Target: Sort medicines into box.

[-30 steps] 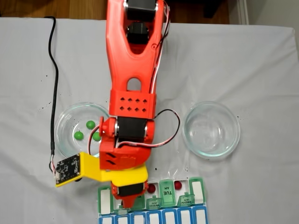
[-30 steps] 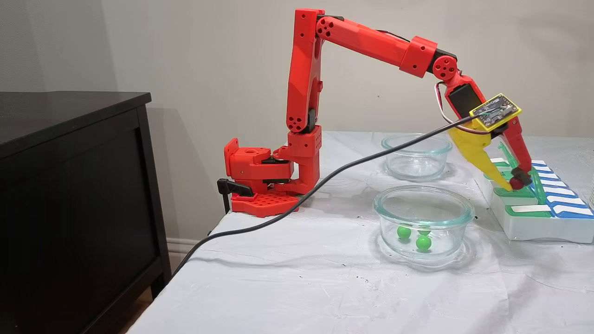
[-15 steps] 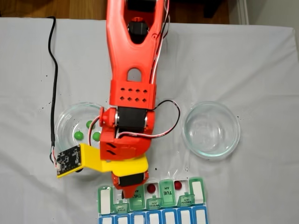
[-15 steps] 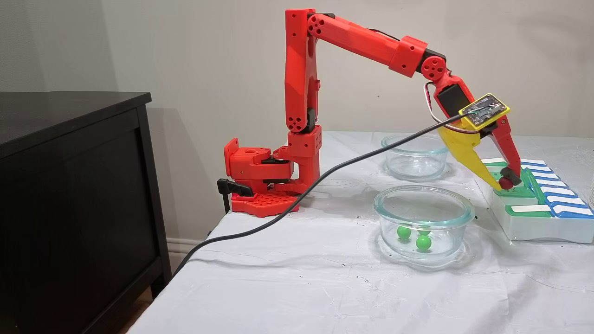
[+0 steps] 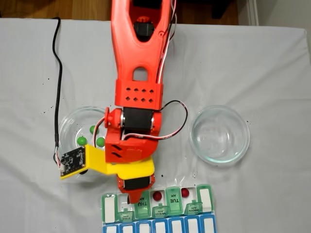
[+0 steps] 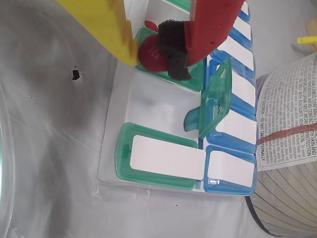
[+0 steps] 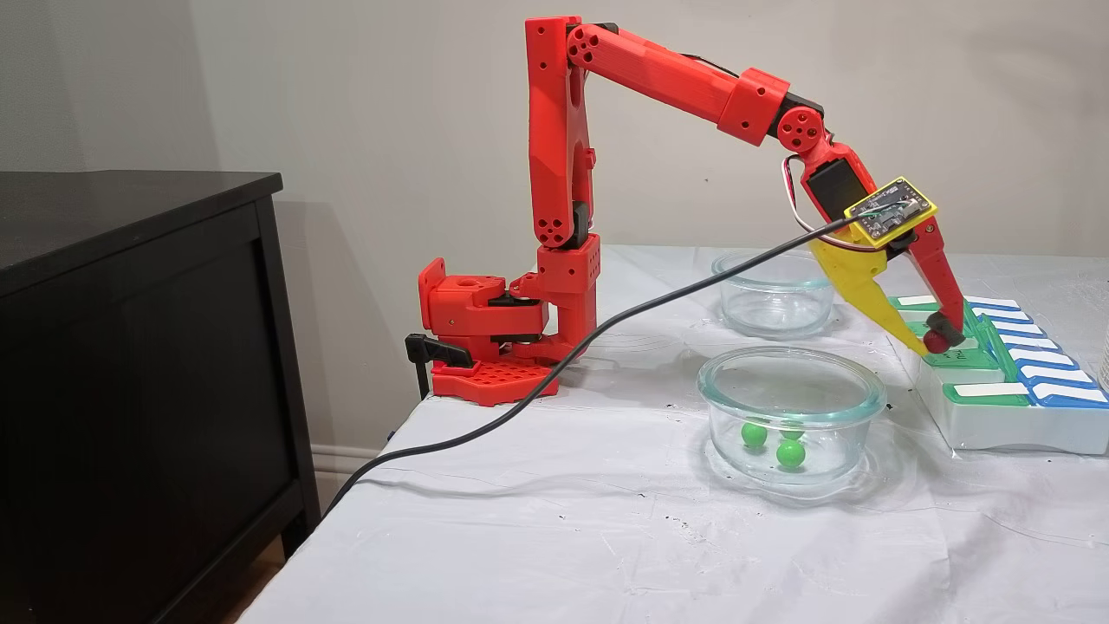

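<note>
A small dark red round ball [image 6: 150, 52] is being held between the yellow finger and the red, black-padded finger of the two-finger claw [image 6: 158, 47]. The claw is clenched on it just above the green row of the green translucent weekly pill organizer [image 6: 158, 161], over a lid next to an open compartment whose green lid [image 6: 217, 101] is standing upright. In the side fixed view, the claw [image 7: 934, 342] is seen pressed down close to the organizer's [image 7: 996, 425] near green row.

In the top-down fixed view, two more dark red balls [image 5: 157, 195] [image 5: 185, 192] are lying in opened compartments of the organizer [image 5: 206, 199], to the right of the claw [image 5: 133, 198]. Lids there are marked THU, WED, TUE and MON.

Three glossy green balls [image 7: 755, 434] are resting in the nearer round clear glass dish [image 7: 858, 407]; a second clear glass dish [image 7: 736, 303] is standing behind it. In the top-down fixed view this second dish [image 5: 194, 141] is seen well apart to the right.

A black cable [image 7: 554, 373] is trailing from the yellow camera mount [image 7: 891, 210] across the white cloth-covered table [image 7: 520, 537]. Printed paper on a round container [image 6: 290, 129] is seen beside the organizer in the wrist view.
</note>
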